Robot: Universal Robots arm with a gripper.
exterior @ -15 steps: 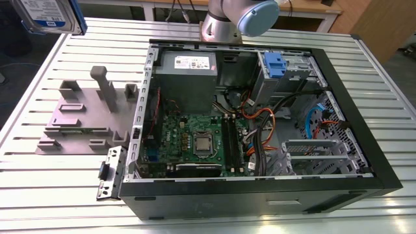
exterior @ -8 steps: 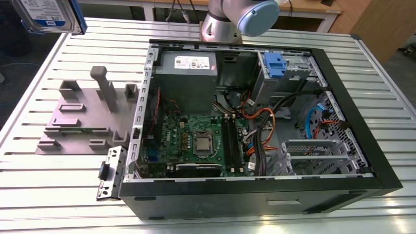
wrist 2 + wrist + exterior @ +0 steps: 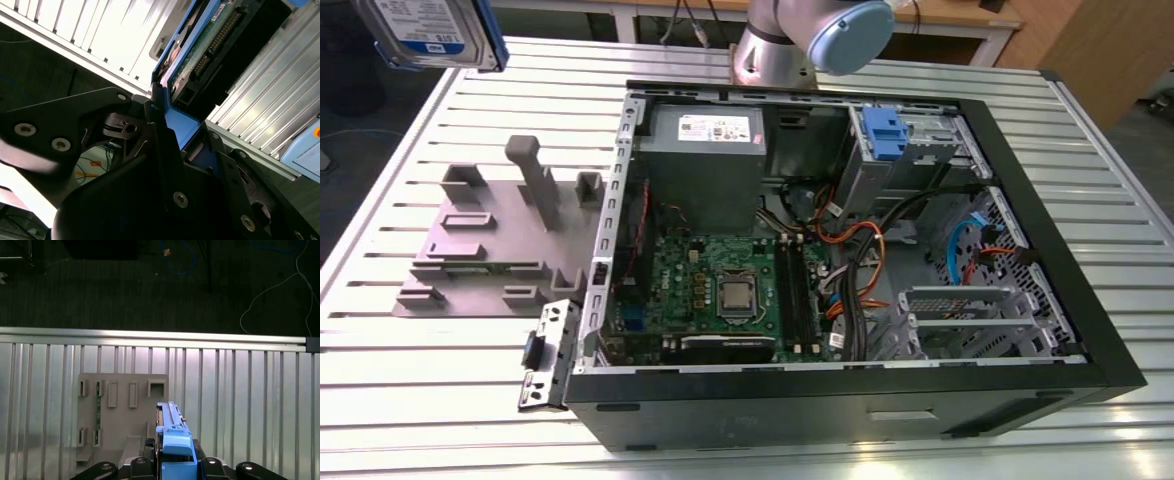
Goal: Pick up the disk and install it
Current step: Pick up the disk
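Holding disk [image 3: 434, 30] aloft, fingers [image 3: 162, 150]; slatted metal table [image 3: 1107, 170], dark floor [image 3: 100, 290] beyond

1x disk [image 3: 427, 30], 1x PC case [image 3: 854, 395] (open), 1x grey fixture blk [image 3: 474, 245], 1x slatted tbl [image 3: 440, 400], 1x robot arm [image 3: 781, 45].

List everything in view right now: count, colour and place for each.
disk: one, silver with blue rails, aloft at the exterior view's left
computer case: one, black, open, on the table
power supply: one, grey, inside the case
latch piece: one, blue, inside the case
motherboard: one, green, inside the case
fixture: one, grey, on the table beside the case
table: one, silver, slatted
arm: one, grey, beyond the case
jaws: one pair, black, shut on the disk
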